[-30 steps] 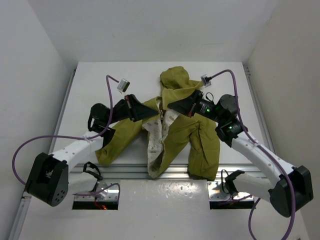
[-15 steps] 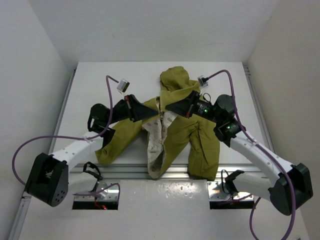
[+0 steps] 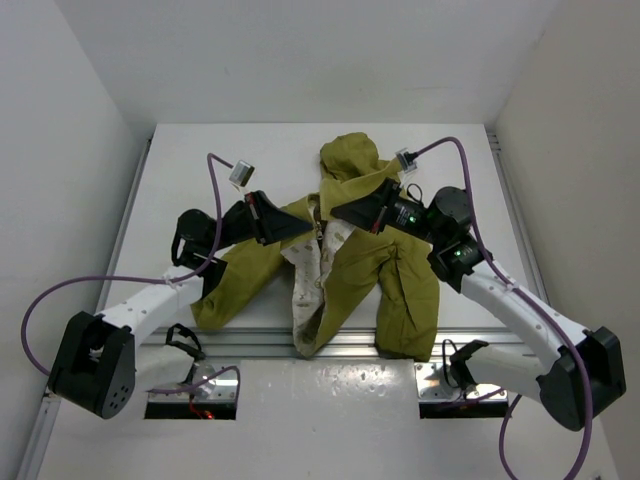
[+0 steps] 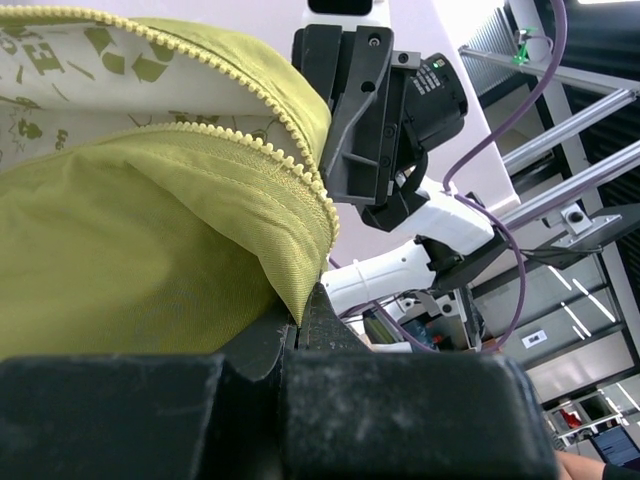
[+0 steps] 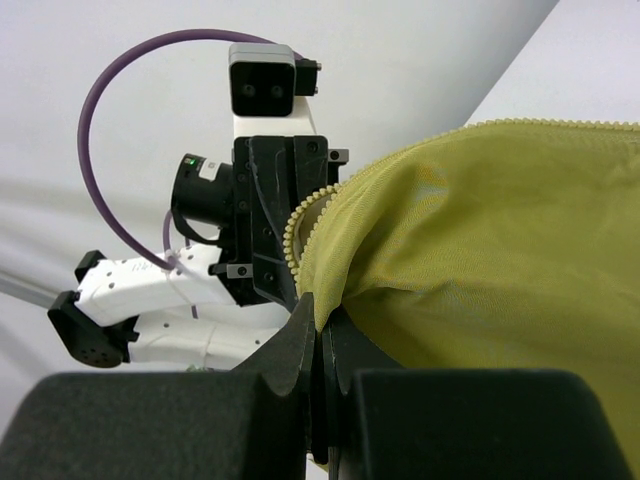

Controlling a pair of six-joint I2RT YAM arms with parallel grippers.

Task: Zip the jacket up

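The olive-green hooded jacket lies open on the white table, hood at the far side, cream printed lining showing down the middle. My left gripper is shut on the jacket's left front edge, seen in the left wrist view pinching olive fabric below the zipper teeth. My right gripper is shut on the right front edge, seen in the right wrist view pinching olive fabric beside its zipper teeth. The two grippers face each other, close together, near the collar.
The jacket's hem and one sleeve hang over the table's near edge onto the aluminium rail. White walls close in the table on the left, right and far sides. Purple cables loop from both arms.
The left gripper has hardly moved, and the lining panel has swung a little. The right gripper moved slightly left earlier and now holds still.
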